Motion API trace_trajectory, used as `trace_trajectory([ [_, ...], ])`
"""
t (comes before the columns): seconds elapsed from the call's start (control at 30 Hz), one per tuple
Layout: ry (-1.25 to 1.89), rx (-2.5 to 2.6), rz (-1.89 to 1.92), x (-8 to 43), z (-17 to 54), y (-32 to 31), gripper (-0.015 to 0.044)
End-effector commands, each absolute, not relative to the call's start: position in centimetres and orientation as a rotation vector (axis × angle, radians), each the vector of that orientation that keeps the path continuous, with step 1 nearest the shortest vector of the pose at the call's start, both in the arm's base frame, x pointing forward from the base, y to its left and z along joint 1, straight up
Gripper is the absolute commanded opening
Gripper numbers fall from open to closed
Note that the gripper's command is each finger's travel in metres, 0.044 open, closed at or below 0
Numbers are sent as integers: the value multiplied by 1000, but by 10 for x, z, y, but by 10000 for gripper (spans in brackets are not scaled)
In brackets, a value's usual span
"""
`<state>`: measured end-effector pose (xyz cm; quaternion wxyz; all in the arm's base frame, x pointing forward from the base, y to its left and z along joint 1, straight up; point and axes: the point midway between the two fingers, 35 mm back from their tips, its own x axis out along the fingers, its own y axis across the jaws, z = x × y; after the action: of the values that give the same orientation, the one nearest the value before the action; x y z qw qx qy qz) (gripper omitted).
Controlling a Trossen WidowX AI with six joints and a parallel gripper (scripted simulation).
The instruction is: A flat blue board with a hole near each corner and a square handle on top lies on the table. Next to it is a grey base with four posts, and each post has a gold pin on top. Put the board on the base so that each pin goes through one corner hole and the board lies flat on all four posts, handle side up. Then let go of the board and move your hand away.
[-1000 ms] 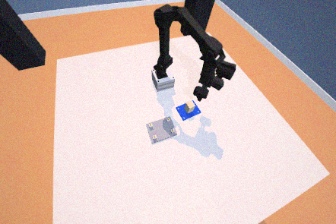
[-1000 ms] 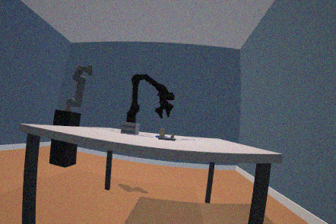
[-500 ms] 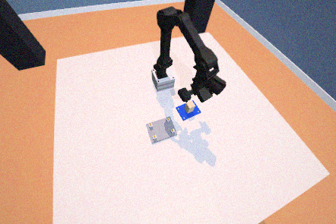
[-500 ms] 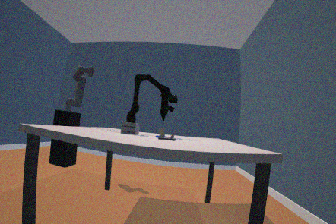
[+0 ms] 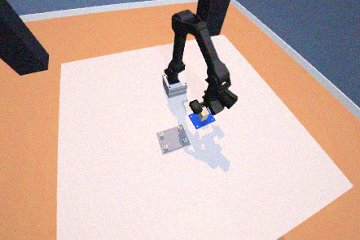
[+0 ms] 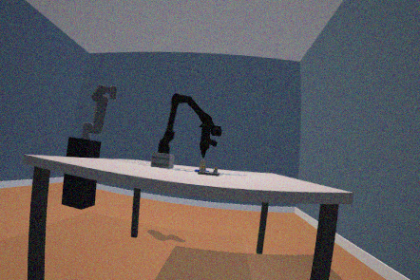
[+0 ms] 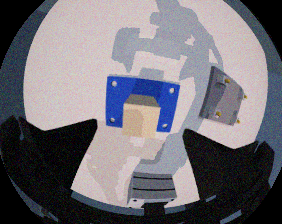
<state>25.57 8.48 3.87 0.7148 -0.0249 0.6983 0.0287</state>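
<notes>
Blue flat rectangular board (image 5: 195, 124) (image 6: 197, 171) (image 7: 114, 102), a hole near each corner: lying flat on the pale surface (image 5: 110, 185) (image 6: 119, 170) (image 7: 52, 65), right of centre in the top view. Not on the base. Its tan, square block handle (image 5: 203, 115) (image 6: 202, 165) (image 7: 140, 121) points up.

Black end effector (image 5: 206, 107) (image 6: 203, 156) (image 7: 141, 128) over the board, released: fingers spread wide, nothing gripped. Wrist view puts the handle in the gap between them, with pale surface showing on both sides.

Grey rectangular base (image 5: 174, 138) (image 7: 221, 100) just beside the board, apart from it; below and left of it in the top view, to its right in the wrist view. Four posts near the corners, gold pin on each, all uncovered.

Ribbed grey mounting block (image 5: 177, 90) (image 6: 162, 160) (image 7: 153, 186), upper middle in the top view. Black jointed arm (image 5: 177, 47) (image 6: 172, 117) rises from it, bends high, then drops toward the board.

Farther off, left in the exterior view: grey arm (image 6: 100, 112) on a black pedestal (image 6: 80, 178), standing on the orange floor (image 5: 37, 133) (image 6: 233, 240). Blue wall (image 6: 200, 79) behind everything.
</notes>
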Motion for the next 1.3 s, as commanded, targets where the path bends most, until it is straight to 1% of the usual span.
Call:
trace_trajectory([
  [0.0,1551,-49,62,256,34,86,440],
  [1.27,1550,-51,63,256,-26,86,440],
])
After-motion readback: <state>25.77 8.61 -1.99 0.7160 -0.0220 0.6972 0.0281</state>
